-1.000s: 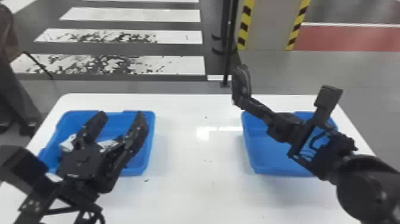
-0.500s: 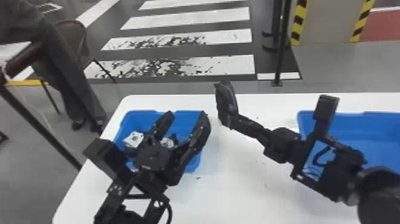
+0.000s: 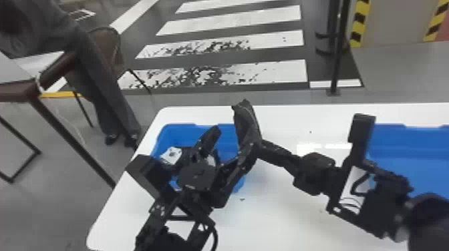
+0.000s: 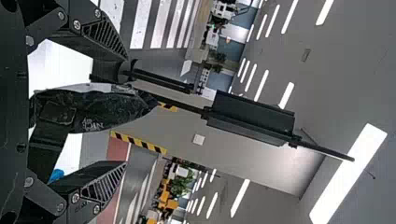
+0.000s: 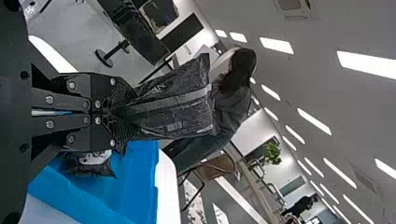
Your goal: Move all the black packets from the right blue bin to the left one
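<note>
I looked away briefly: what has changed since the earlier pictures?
The right hand has carried its black packet leftward, toward the left hand and the left blue bin. The head view has turned toward the robot's left. The packet stays gripped; the left hand stays open.

Above the left blue bin [image 3: 177,130], the way down is partly blocked by the spread left gripper [image 3: 234,140] and, on the right, by a black packet [image 3: 246,123] held closed in the right gripper [image 3: 264,147]. More room is taken up inside by a packet with a white label [image 3: 171,155]. The middle of the white table [image 3: 284,217] is crossed above by the right arm [image 3: 314,173], while open surface is left nearer, between the two arms. A free strip is offered along the far edge between the bins. The right blue bin [image 3: 411,143] is overhung at its left side by that arm
</note>
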You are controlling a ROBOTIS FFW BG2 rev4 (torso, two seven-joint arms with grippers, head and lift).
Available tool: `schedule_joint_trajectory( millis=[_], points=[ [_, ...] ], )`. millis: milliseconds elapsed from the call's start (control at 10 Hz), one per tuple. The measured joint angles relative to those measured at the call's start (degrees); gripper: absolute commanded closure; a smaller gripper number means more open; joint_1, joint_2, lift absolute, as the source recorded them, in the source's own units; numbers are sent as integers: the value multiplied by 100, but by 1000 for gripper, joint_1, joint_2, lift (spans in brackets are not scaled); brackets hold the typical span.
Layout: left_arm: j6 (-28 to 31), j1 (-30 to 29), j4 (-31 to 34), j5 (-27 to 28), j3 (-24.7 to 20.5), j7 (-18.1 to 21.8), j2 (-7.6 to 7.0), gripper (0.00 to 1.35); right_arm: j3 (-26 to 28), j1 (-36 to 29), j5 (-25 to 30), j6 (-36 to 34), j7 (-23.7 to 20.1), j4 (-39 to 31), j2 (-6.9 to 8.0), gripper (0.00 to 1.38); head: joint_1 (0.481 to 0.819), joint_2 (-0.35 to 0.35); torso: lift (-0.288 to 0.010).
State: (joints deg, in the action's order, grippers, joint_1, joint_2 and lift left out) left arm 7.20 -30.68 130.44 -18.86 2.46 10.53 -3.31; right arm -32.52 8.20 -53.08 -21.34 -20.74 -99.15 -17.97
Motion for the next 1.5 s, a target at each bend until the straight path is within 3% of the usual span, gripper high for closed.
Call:
schedule_joint_trajectory(
  millis=[600, 700, 800, 900, 1200, 1500],
  points=[
    [-102, 6, -71, -5, 2, 8, -3, 289, -685, 115, -370, 138, 0, -59, -85, 1148, 695, 350, -140],
    [-187, 2, -71, 1, -1, -45, -3, 610, -735, 114, -407, 138, 0, -57, -94, 1148, 695, 350, -140],
    [-373, -31, -71, 51, 4, -126, -3, 1147, -761, 112, -425, 138, 0, -55, -99, 1148, 695, 350, -140],
    [-483, -76, -15, 202, 11, -226, -3, 1205, -768, 109, -436, 137, 0, -57, -106, 1148, 695, 350, -140],
    [293, -169, 547, 679, -33, -334, -11, 1207, -769, 108, -465, 154, 0, -62, -111, 1148, 695, 350, -140],
    [442, -151, 678, 925, -29, -341, -13, 1207, -770, 203, -571, 303, 0, 11, -76, 1125, 695, 350, -140]
  ],
)
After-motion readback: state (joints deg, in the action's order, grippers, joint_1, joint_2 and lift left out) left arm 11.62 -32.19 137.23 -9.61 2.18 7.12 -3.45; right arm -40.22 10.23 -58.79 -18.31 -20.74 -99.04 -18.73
